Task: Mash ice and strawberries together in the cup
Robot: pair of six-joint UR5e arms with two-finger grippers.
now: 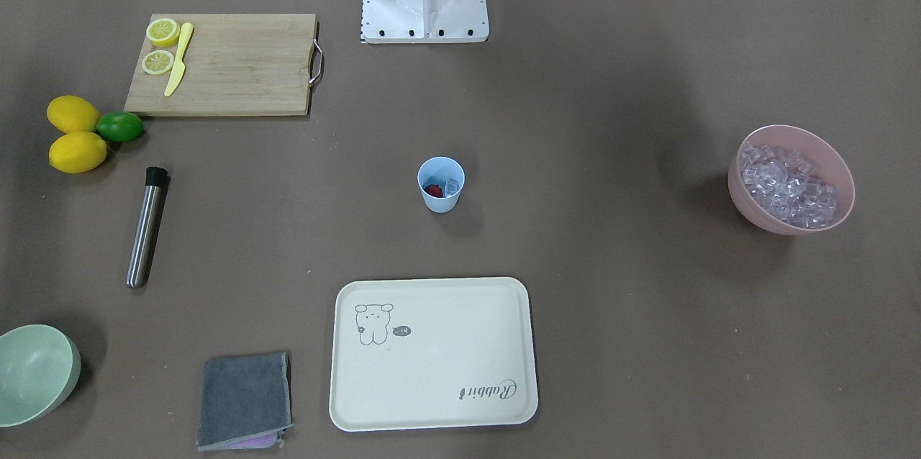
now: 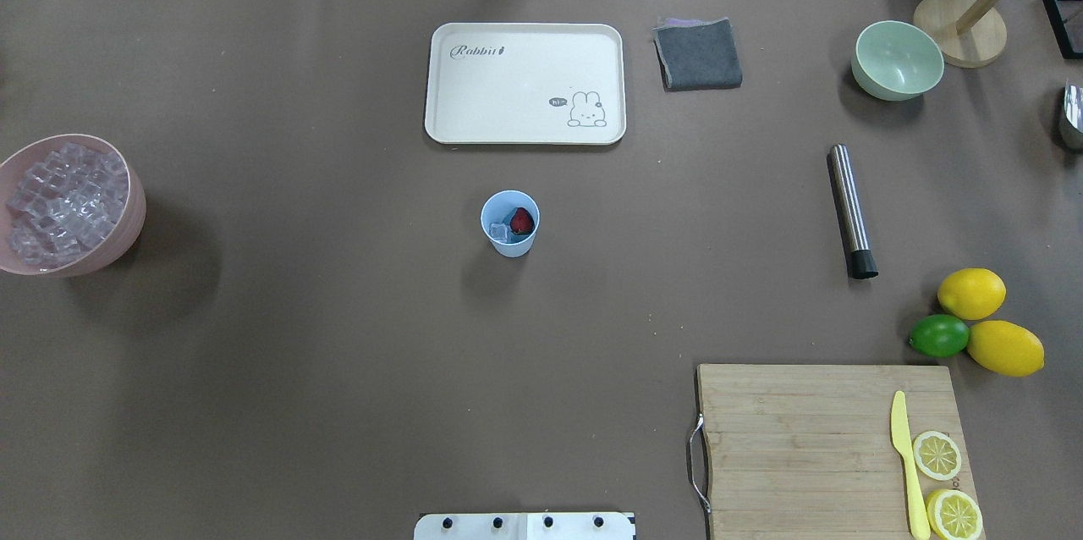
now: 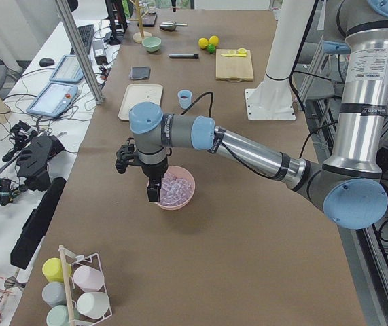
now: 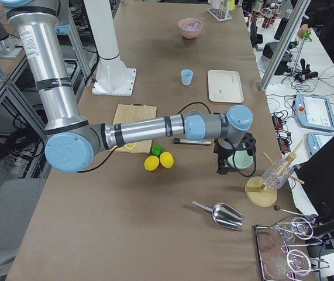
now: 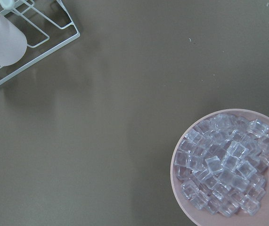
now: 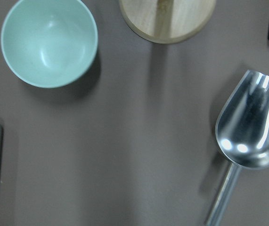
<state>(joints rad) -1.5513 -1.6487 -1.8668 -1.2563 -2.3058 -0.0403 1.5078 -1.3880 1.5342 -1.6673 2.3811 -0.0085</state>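
Strawberry point(image 2: 522, 221) and ice point(image 2: 500, 231) lie in the cup point(image 2: 508, 249); seen from overhead, the pink bowl point(image 2: 127, 223) sits at its nine o'clock. I cannot tell whether the left end effector point(image 3: 151, 193) or the right end effector point(image 4: 227, 170) is wide or narrow.

The left gripper point(image 3: 153, 195) and right gripper point(image 4: 224, 170) are showing too small to judge; the pale-green bowl point(image 1: 32, 373) is running off the left edge.

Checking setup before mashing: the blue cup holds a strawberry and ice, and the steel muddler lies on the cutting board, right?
No. The steel muddler lies on the bare table, off the cutting board; the overhead view shows it. The cup part is right.
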